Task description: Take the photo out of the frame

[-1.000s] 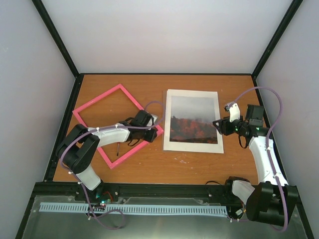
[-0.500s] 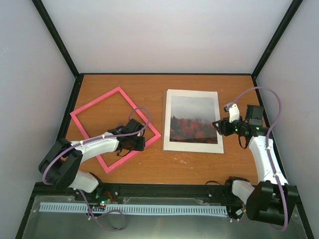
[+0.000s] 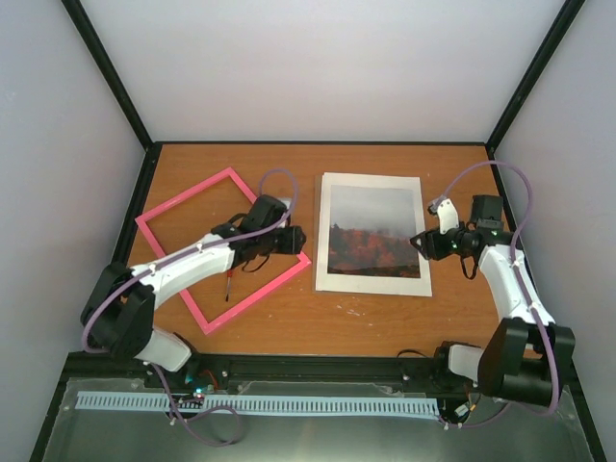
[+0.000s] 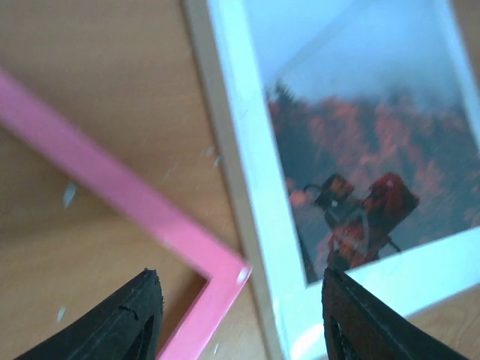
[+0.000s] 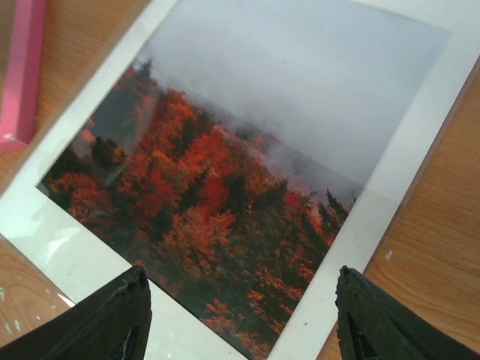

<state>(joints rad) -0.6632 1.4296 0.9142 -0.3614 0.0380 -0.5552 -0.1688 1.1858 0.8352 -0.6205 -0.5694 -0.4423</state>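
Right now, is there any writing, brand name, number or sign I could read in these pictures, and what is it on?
No text can be read in any view.
The photo: only misty sky and red-orange trees, with a blank white border.
The frame: plain pink, no marking.
The left arm and the right arm: no label large enough to read.

- The photo (image 3: 374, 234) lies flat on the table, face up and out of its frame. It has grey misty sky in the upper part, red-orange trees below, and a wide white margin all around.
- The frame (image 3: 183, 195) is thin, bright pink and empty. It lies flat to the left of the photo, turned diagonally, with one corner just beside the photo's left edge.
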